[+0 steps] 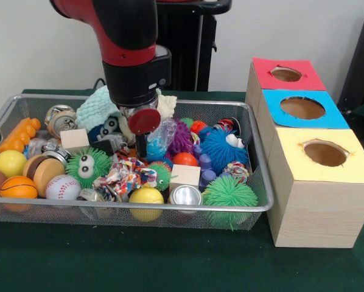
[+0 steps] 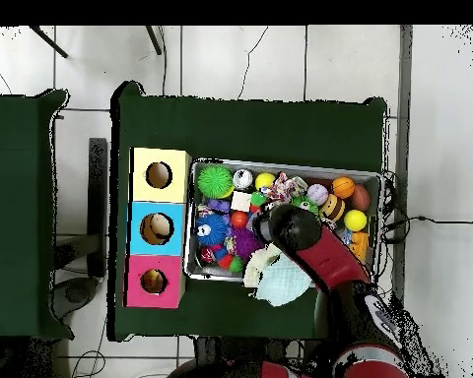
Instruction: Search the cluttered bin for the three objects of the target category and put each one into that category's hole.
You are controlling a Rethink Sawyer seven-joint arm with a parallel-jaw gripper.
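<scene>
The wire bin (image 1: 264, 182) is packed with balls, spiky toys, wooden blocks and cans. My gripper (image 1: 140, 145) reaches down into the middle of the bin, among a crinkled clear bag (image 1: 161, 137), a purple spiky ball (image 1: 182, 140) and a small orange ball (image 1: 185, 159). Its tip is buried in the clutter, and whether it holds anything is hidden. Beside the bin stand three boxes with holes on top: red (image 1: 287, 74), blue (image 1: 302, 108) and yellow (image 1: 325, 153). In the overhead view the arm (image 2: 298, 231) covers the gripper above the bin (image 2: 193, 221).
Near the bin's front lie a basketball (image 1: 17, 187), a baseball (image 1: 63, 187), a yellow ball (image 1: 146, 196), a can (image 1: 185, 196) and a green spiky ball (image 1: 229, 193). A blue spiky toy (image 1: 221, 149) sits at the right. A pale knitted cloth (image 1: 97, 108) hangs at the back.
</scene>
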